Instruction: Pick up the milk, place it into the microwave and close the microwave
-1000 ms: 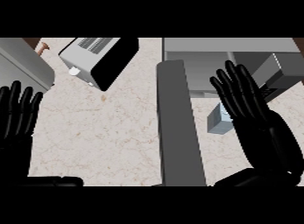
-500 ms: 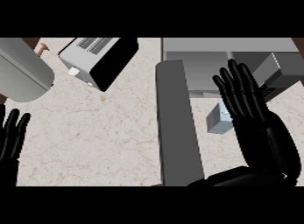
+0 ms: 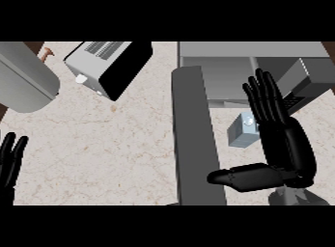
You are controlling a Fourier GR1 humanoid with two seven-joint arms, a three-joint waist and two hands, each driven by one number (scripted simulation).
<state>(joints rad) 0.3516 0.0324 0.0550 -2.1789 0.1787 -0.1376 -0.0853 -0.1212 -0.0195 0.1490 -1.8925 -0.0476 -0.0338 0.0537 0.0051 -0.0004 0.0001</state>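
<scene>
— Beside the right hand [image 3: 280, 130], just right of the open microwave door [image 3: 195, 140], the milk [image 3: 244, 130] is seen upright on the counter [image 3: 113, 149]; fingers are held straight, spread, nothing pinched.

— Judged light, stiff-sided, easily tipped; its flat sides should be taken — mid-height.

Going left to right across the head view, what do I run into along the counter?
Left hand → grey cylinder → toaster → open microwave door → milk carton → right hand.
</scene>
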